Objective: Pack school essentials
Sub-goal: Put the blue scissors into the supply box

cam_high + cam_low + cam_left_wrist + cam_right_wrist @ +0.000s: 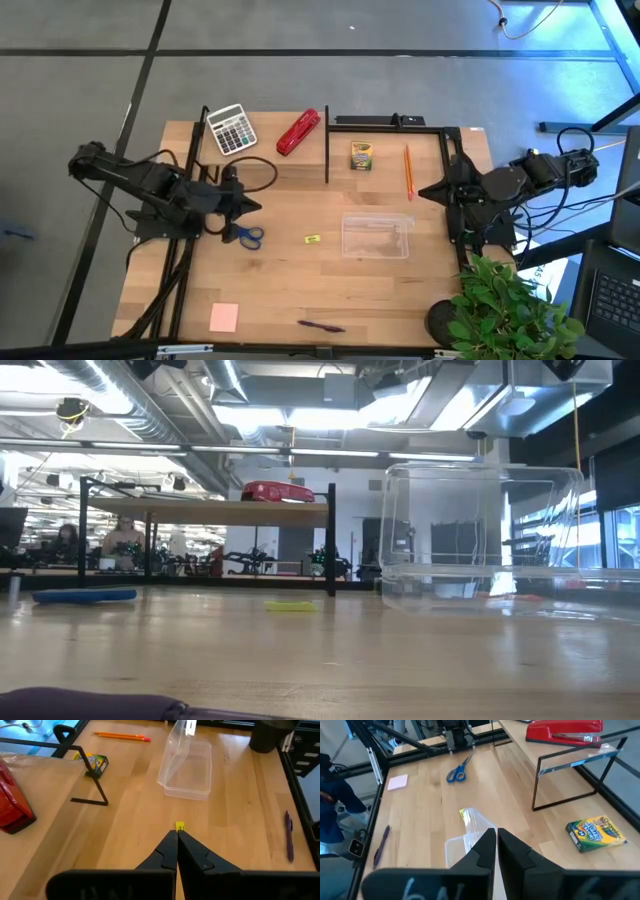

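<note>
The left gripper (258,206) sits at the left side of the table (280,290), with its jaws pressed together and nothing in them. Its tip is high above the table, near the scissors (244,236), which lie flat on the table. The right gripper (422,192) waits at the right side, near the pencil (408,168). Its jaws are together too, and they hold nothing.

A clear box (376,236) stands in the middle of the table, with its lid up. Nothing is inside it. The tiny yellow block (312,239) lies between the scissors and the clear box, apart from both.

The crayon box (361,156) lies near the back, just left of the pencil. A thin black frame (327,145) stands to its left. Past the frame, the red stapler (298,132) and the calculator (232,128) rest side by side on a wooden shelf.

The pink pad (224,318) lies near the front left corner. The purple pen (321,325) lies at the front edge, to the right of the pad. A green plant (510,305) stands at the front right corner.
</note>
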Robot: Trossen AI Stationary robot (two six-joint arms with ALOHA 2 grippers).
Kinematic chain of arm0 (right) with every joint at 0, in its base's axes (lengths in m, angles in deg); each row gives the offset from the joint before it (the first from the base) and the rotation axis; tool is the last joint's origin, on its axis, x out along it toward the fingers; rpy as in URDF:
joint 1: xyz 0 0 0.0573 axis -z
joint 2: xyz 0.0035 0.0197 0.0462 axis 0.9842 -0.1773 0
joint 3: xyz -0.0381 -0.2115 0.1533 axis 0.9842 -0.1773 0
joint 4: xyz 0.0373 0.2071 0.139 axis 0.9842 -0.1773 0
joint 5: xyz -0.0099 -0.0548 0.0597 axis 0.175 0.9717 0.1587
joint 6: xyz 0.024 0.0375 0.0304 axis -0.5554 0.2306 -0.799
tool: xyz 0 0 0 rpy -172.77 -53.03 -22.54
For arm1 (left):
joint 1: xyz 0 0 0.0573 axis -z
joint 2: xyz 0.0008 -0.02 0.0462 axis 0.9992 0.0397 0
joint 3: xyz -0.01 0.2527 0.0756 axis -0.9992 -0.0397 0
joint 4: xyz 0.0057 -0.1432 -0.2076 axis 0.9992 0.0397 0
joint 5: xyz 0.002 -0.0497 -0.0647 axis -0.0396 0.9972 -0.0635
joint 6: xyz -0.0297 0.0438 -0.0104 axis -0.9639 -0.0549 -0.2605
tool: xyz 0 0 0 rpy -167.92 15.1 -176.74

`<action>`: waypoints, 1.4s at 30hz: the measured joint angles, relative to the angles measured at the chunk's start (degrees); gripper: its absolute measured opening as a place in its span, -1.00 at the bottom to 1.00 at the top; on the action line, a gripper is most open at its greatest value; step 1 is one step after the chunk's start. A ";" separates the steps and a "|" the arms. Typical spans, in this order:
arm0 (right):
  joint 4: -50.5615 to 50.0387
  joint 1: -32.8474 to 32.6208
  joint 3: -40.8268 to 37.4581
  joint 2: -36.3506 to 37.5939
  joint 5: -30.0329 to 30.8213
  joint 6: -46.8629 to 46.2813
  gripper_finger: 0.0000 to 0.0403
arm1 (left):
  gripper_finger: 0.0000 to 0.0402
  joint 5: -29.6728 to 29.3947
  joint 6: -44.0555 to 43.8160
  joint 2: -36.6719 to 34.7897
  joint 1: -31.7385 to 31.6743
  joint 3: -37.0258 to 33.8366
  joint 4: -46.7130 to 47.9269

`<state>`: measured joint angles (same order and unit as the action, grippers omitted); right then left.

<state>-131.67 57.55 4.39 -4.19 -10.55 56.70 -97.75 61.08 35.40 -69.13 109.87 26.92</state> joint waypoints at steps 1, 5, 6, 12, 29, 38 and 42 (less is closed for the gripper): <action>0.00 0.00 0.03 0.01 0.00 0.53 -0.90 | -1.00 0.01 0.04 0.03 -0.34 0.00 0.06; 0.00 0.00 0.03 0.25 0.89 3.48 -0.90 | -1.00 -0.07 0.10 0.01 -1.05 0.00 -0.61; 0.00 0.00 0.03 0.40 1.67 4.16 -0.90 | -1.00 -0.10 0.12 0.01 -1.12 0.00 -1.04; 0.04 0.00 0.05 0.58 -0.01 3.40 -0.90 | -1.00 -3.08 0.23 0.01 -1.12 0.00 -2.04; -3.87 0.00 9.57 -2.69 -1.52 3.22 -0.89 | -1.00 1.70 -16.18 3.26 -7.43 0.00 7.75; -7.01 0.00 15.24 -8.26 -1.09 3.02 -0.89 | -1.00 8.80 -32.41 7.57 -8.58 0.00 13.79; -7.14 0.91 15.72 -9.59 -1.11 2.99 -0.89 | -1.00 10.14 -37.89 7.62 -7.96 -0.02 14.12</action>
<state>-138.81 58.46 20.12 -13.78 -11.66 59.68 -87.61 23.19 43.01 -77.09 109.85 41.04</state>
